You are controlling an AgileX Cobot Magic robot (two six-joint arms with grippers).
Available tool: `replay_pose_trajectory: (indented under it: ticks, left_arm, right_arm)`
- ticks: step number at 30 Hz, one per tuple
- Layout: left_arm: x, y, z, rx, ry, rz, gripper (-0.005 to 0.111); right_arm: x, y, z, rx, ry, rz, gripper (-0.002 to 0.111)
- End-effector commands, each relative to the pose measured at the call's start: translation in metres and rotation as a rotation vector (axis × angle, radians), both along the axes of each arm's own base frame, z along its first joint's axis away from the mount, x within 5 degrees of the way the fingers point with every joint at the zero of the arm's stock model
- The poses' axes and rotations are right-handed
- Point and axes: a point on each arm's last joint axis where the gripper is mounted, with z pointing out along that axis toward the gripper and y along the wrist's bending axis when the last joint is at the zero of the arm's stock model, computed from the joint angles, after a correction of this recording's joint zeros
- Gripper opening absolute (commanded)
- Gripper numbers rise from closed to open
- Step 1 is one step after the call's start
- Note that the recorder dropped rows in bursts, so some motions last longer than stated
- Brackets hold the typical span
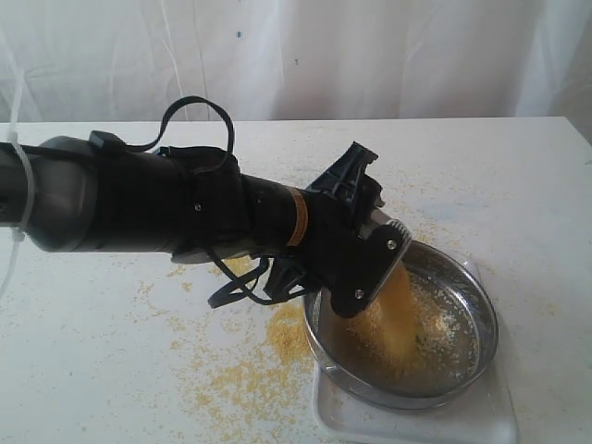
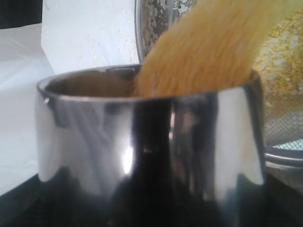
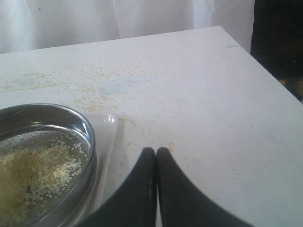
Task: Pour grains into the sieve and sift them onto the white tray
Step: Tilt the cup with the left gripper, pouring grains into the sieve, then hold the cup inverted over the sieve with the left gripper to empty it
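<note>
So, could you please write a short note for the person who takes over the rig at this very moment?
Left pincer: grips the steel cup, tilted, grains pouring into the sieve.
Right pincer: shut, empty, over the table beside the white tray.
Sieve sits on the tray; some grains lie spilled on the table.
Done: pour under way. To do: finish the pour, sift onto the tray.

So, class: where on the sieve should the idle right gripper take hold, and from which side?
Probably the upright steel rim of the sieve, on its right edge, from the right: it stands proud of the white tray, and the pouring arm blocks the left.
</note>
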Motion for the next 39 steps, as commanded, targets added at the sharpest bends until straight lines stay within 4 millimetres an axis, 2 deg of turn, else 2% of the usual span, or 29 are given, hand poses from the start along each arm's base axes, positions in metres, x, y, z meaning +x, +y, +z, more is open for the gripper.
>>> replay_pose_trajectory:
  ticks: [1, 9, 22, 28, 39]
  left_arm:
    - [-0.001, 0.003, 0.003, 0.072, -0.025, -0.004, 0.0]
    - [0.0, 0.009, 0.0, 0.165, -0.026, 0.007, 0.0]
    - [-0.001, 0.006, 0.001, 0.302, -0.153, -0.154, 0.0]
    - [-0.001, 0.002, 0.001, 0.287, -0.191, -0.201, 0.0]
    - [0.001, -0.006, -0.018, 0.402, -0.264, -0.317, 0.0]
  right_arm:
    - [0.0, 0.0, 0.0, -0.009, -0.007, -0.002, 0.0]
    - [0.0, 0.0, 0.0, -0.009, -0.007, -0.002, 0.0]
    - [0.0, 0.0, 0.0, -0.009, -0.007, -0.002, 0.0]
    - [0.0, 0.0, 0.0, -0.009, -0.007, -0.002, 0.0]
    - [0.0, 0.0, 0.0, -0.009, -0.007, -0.002, 0.0]
